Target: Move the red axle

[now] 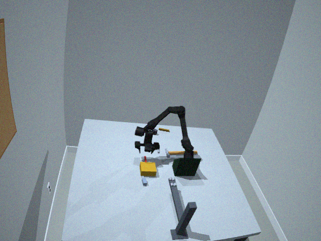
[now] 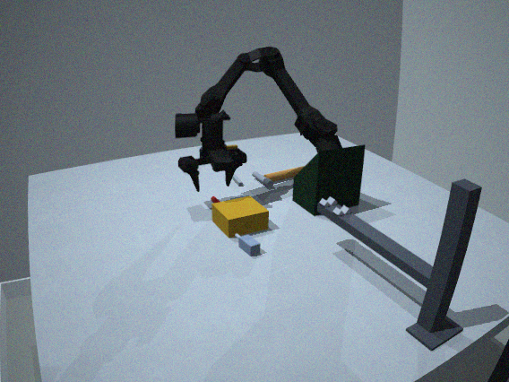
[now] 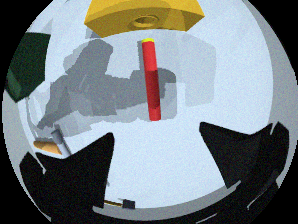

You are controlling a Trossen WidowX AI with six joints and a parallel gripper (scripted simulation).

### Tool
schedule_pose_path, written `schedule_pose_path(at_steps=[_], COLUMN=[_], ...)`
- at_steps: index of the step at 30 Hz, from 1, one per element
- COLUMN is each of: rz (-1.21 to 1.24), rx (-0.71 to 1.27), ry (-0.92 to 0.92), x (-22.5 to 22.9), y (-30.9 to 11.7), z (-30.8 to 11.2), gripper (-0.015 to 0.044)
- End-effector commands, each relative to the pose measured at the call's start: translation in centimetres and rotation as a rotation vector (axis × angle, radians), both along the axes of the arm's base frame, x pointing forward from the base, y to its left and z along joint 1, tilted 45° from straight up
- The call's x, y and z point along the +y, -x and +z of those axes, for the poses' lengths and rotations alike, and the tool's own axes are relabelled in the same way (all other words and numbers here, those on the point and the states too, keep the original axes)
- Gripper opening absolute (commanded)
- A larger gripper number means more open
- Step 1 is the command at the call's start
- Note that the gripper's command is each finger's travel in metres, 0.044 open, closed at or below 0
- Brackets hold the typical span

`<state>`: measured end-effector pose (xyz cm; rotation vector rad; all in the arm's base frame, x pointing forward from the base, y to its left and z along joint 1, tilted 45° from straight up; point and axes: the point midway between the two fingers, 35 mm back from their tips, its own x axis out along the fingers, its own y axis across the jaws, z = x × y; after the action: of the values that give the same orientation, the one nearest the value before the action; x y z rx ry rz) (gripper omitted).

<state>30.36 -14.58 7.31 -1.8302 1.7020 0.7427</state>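
Jaws (image 1: 146, 153) (image 2: 213, 187) wide, nothing between them, poised above the red axle (image 1: 145, 159) (image 2: 215, 199) (image 3: 151, 80). The wrist view shows the axle's yellow-tipped end just clear of the hole in the beam (image 1: 148, 169) (image 2: 242, 215) (image 3: 110, 17). It looks to be lying low on the worktop (image 1: 113, 198) (image 2: 157, 291) (image 3: 240, 75); whether it has fully settled, cannot tell.

Extraction looks done; placing is not. Likely next: a fresh grip, nearer mid-length.

Risks. The axle is round and probably rolls if one finger reaches it first; an off-centre descent would cause that. A low grasp also brings fingertips close to the worktop, where pressing down could jam them or flick the axle aside. The beam sits just beyond the yellow tip: a finger or the axle swung that way would nudge it out of place, against the task. Gripping by the far end invites droop or twist, leaving the axle askew on arrival.

The V-blocks (image 1: 172, 179) (image 2: 329, 201) stand at the free end of the bracket (image 1: 177, 198) (image 2: 385, 247), near the dark green block (image 1: 185, 167) (image 2: 338, 179) (image 3: 30, 62). A low carry could clip either. Released crooked or off-centre, the axle would likely miss a notch and roll off; backing out before the fingers clear it could drag it loose.
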Motion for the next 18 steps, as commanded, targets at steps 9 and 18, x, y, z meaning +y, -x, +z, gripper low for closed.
schedule_pose_path(at_steps=[9, 18], rz=[-0.004, 0.001], rx=[-0.002, 0.004], ry=[0.001, -0.001], x=[1.9, 5.7], y=[0.1, 0.3], z=[1.6, -1.3], gripper=[0.044, 0.044])
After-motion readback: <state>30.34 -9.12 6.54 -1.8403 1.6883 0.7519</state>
